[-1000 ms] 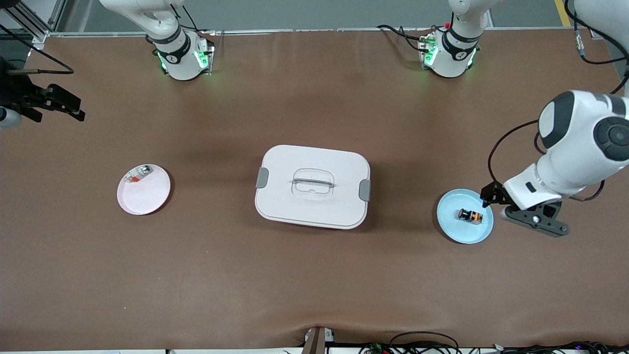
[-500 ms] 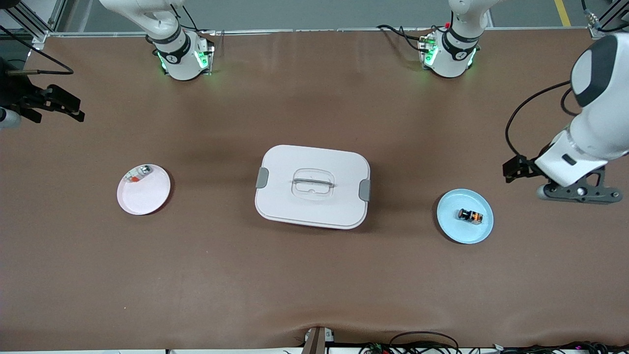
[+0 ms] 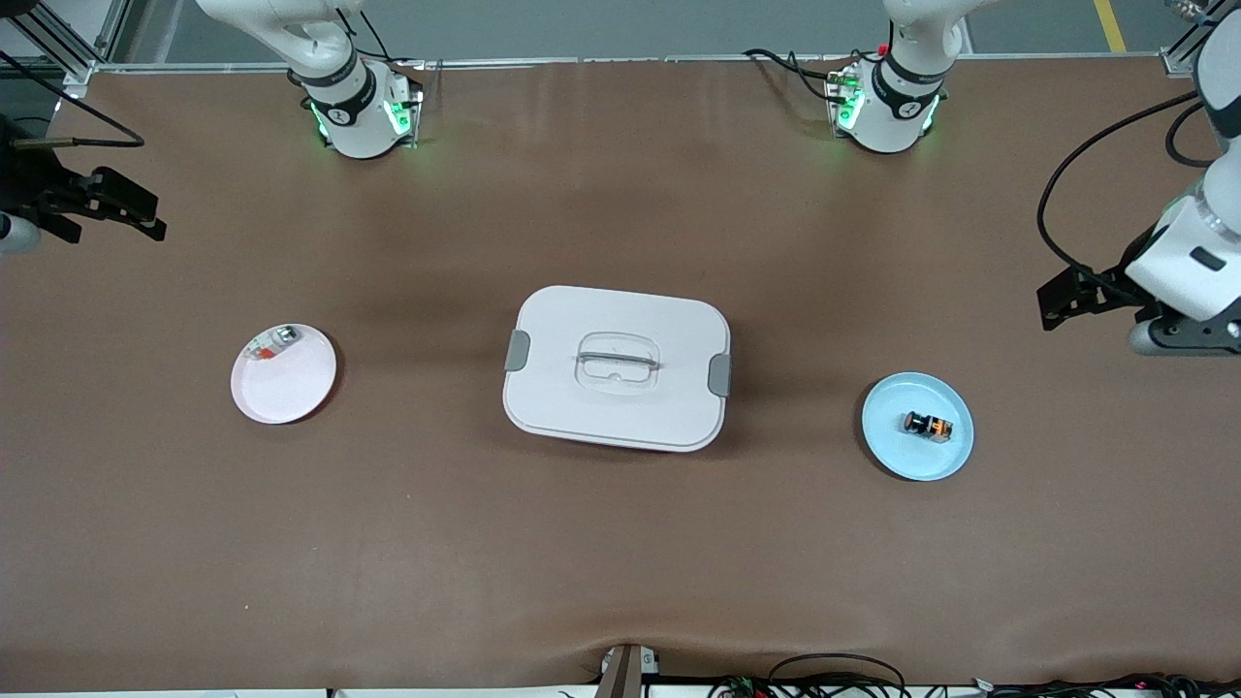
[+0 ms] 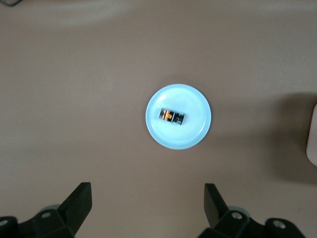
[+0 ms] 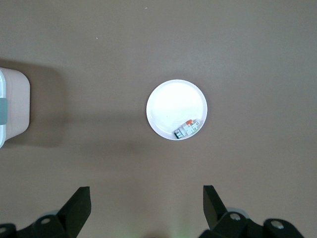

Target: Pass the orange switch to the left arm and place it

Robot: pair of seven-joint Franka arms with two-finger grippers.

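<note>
The orange switch lies on its side on a small blue plate toward the left arm's end of the table; the left wrist view looks down on the switch. My left gripper hangs open and empty, high over bare table beside that plate and apart from it. The white box with grey latches stands in the middle of the table. My right gripper is open and empty, waiting high over the table at the right arm's end.
A pink plate holding a small silver-and-clear part sits toward the right arm's end; the right wrist view shows the plate too. The left arm's hand is at the table's end. Cables lie along the near edge.
The left arm has lifted away from the blue plate, toward its end of the table, with nothing in its gripper. The switch stays on the plate. The right arm has not moved.
</note>
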